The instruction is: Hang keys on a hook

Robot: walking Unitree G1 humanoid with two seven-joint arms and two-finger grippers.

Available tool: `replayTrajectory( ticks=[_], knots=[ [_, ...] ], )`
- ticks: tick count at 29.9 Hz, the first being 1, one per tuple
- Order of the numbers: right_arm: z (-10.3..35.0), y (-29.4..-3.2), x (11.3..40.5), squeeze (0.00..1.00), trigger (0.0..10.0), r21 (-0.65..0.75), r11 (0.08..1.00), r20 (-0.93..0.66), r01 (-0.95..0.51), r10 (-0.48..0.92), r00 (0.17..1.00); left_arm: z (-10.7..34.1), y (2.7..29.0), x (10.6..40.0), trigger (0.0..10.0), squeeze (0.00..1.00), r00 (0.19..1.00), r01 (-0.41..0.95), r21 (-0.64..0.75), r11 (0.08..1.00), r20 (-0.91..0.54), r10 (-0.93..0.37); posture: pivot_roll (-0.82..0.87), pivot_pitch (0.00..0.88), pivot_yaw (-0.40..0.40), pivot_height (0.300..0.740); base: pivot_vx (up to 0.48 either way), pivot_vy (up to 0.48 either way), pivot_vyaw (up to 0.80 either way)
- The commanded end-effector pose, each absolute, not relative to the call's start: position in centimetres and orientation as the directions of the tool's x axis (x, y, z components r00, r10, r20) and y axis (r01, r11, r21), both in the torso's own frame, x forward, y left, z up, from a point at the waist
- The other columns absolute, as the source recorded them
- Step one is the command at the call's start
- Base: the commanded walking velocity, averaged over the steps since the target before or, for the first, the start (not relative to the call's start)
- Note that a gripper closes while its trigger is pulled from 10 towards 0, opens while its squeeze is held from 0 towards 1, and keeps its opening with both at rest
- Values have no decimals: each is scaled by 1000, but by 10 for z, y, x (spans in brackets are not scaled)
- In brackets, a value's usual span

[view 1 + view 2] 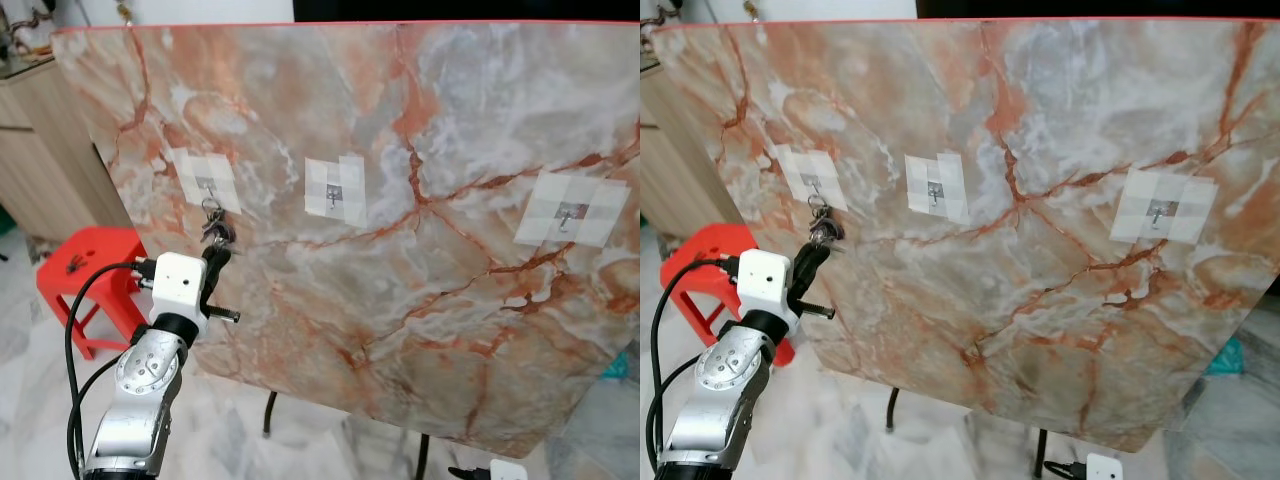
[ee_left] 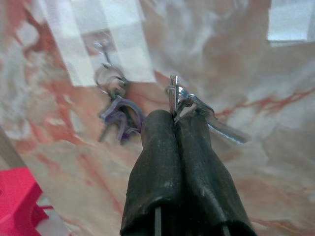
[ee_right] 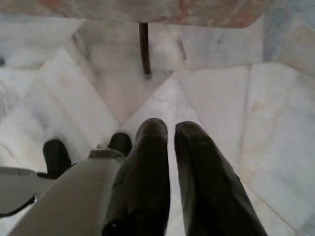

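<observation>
The robot's left hand [image 2: 176,118], fingers pressed together on a silver key [image 2: 216,125], holds it in front of the marbled board [image 1: 420,180] just beside the left hook [image 2: 102,48], where the ring of a key bunch [image 2: 115,105] looks already threaded. Finishing well likely means carrying the held key to a free hook and hanging it there, then letting go gently so nothing swings off. The right hand [image 3: 170,147] hangs idle above the tiled floor [image 3: 231,88], its fingers slightly parted and holding nothing.
</observation>
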State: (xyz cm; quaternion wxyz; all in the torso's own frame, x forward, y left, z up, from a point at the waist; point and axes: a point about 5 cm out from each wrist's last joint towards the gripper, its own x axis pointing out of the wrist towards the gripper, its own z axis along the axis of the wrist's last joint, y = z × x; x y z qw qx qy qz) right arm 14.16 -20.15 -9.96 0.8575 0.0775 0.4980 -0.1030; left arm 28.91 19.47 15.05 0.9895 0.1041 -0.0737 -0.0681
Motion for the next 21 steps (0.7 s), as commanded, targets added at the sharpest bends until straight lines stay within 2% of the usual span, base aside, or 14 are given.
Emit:
replayTrajectory(
  ticks=[1, 14, 21],
  knots=[
    [-100, -202, 140, 0, 10000, 31, 966, -872, 256, -99, 480, 156, 191, 292, 10000, 0, 972, 138, 202, 970, 159, -172, -1, 12, 15, 740, 0, -289, 0],
    [-100, -201, 141, 0, 10000, 36, 966, -872, 257, -95, 481, 156, 191, 296, 10000, 0, 978, 106, 205, 973, 158, -139, 4, 31, 9, 740, 0, -281, 0],
    [-99, -201, 142, 0, 10000, 40, 969, -870, 245, -87, 485, 155, 191, 300, 10000, 0, 981, 105, 170, 980, 147, -131, 3, 31, 9, 740, 0, 0, 0]
  ],
)
